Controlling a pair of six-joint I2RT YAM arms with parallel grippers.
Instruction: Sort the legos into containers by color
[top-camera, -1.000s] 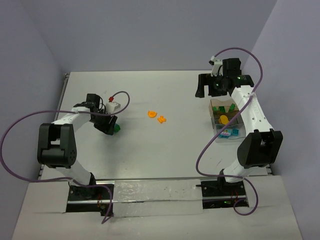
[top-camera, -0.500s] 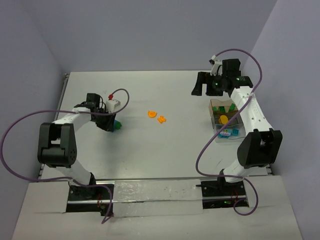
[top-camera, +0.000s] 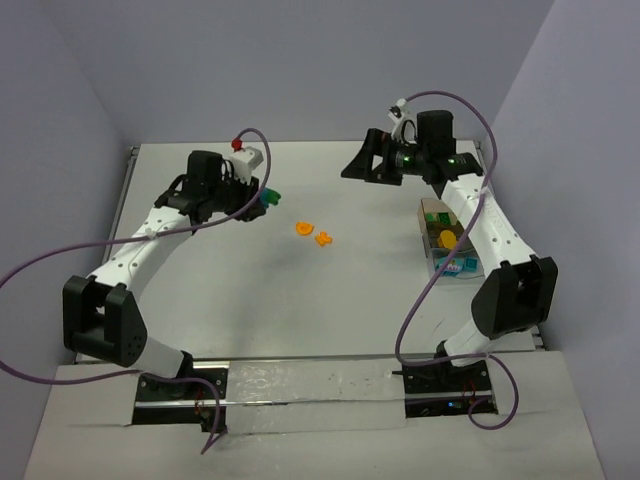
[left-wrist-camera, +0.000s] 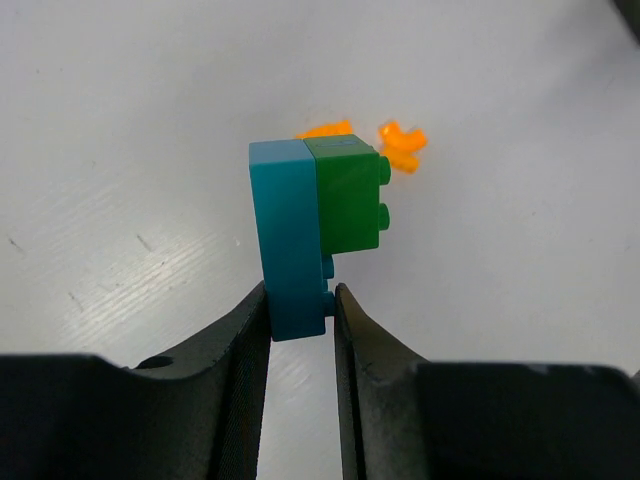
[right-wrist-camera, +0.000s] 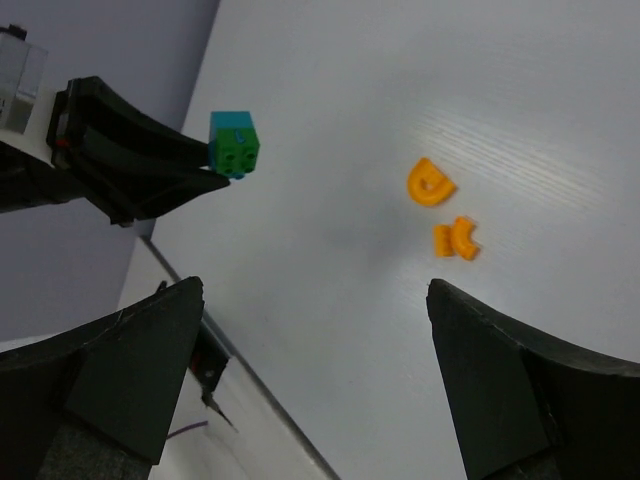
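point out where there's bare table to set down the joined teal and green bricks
Widest bare patch: the table between the orange pieces and the arm bases. A smaller one lies between the orange pieces and the containers. Crowded: the right edge, where the right arm crosses over the containers.

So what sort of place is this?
Likely a robotics lab test bench: two robot arms fixed to a white table, plain walls around it, and toy bricks for sorting, one teal-green pair in the left gripper.
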